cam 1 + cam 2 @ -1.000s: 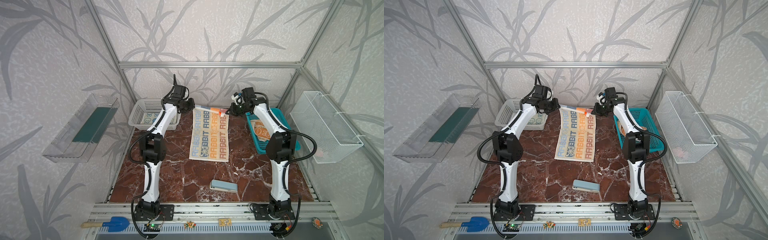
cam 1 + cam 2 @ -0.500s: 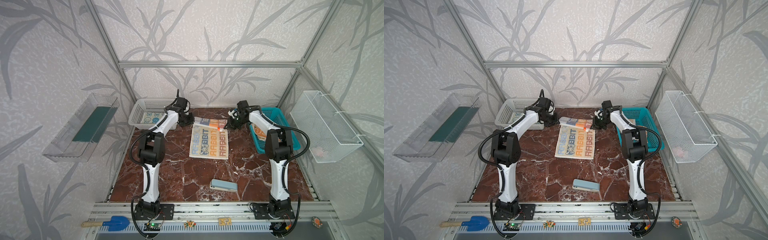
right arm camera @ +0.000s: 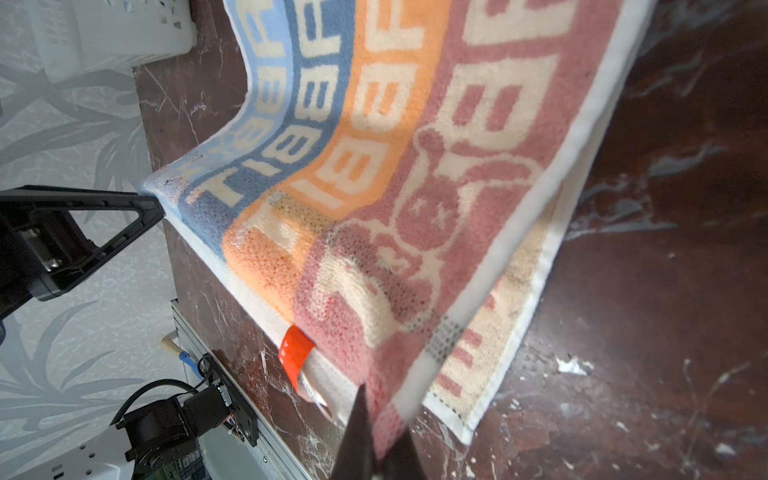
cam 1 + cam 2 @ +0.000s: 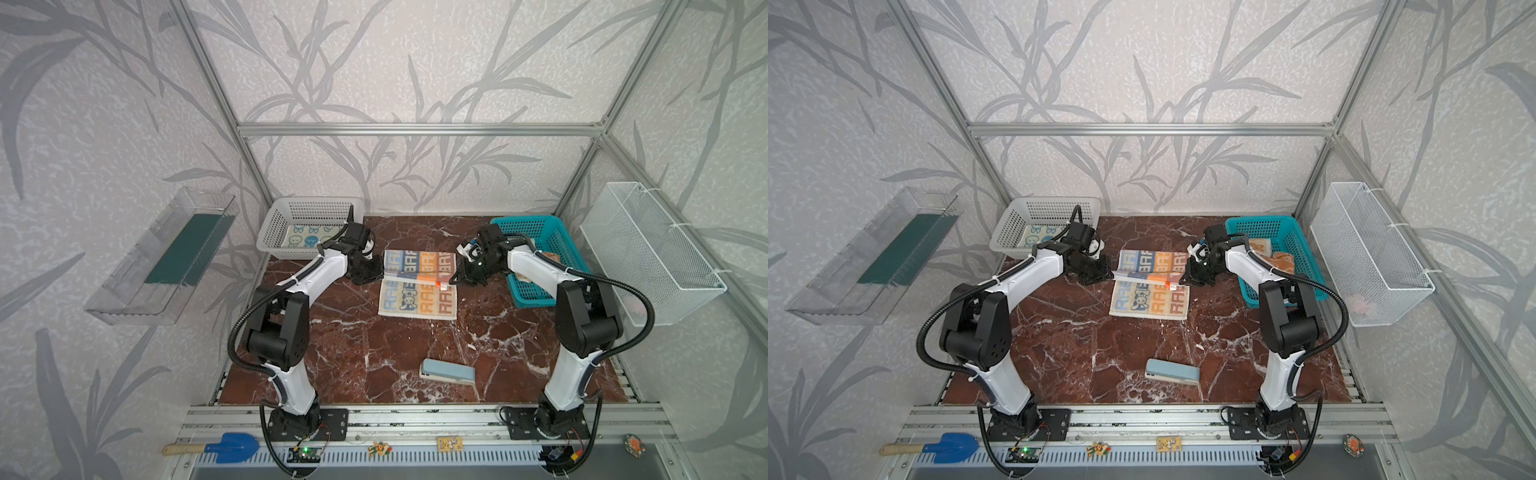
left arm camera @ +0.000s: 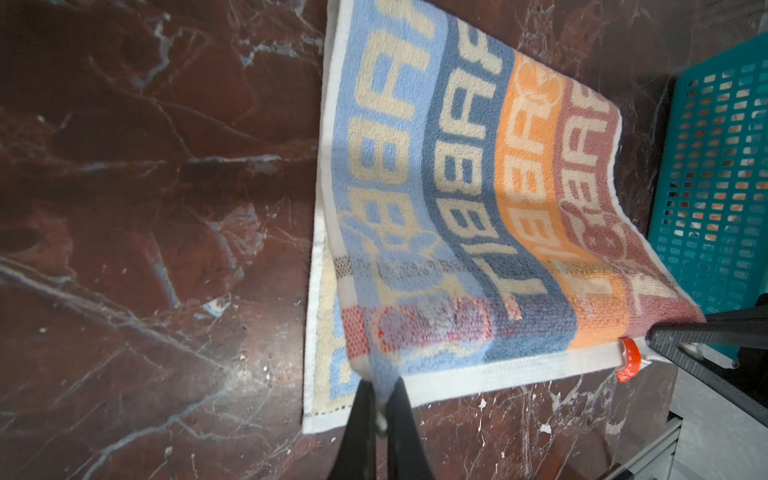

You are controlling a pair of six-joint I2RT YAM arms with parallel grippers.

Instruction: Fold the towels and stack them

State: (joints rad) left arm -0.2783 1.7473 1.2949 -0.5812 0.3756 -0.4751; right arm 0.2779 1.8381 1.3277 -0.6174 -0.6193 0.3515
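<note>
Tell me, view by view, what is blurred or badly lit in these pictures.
Both top views: soft even light, all sharp, lettered towel legible. Left wrist view: left gripper and the towel corner it pinches are blurred; marble table dim. Right wrist view: right gripper and the pinched towel edge are smeared; farther lettering sharper.

The blue-and-orange lettered terry towel (image 4: 1149, 304) lies folded partly over itself; the black left gripper (image 4: 1107, 274) and black right gripper (image 4: 1184, 279) pinch its raised edge's corners.
</note>
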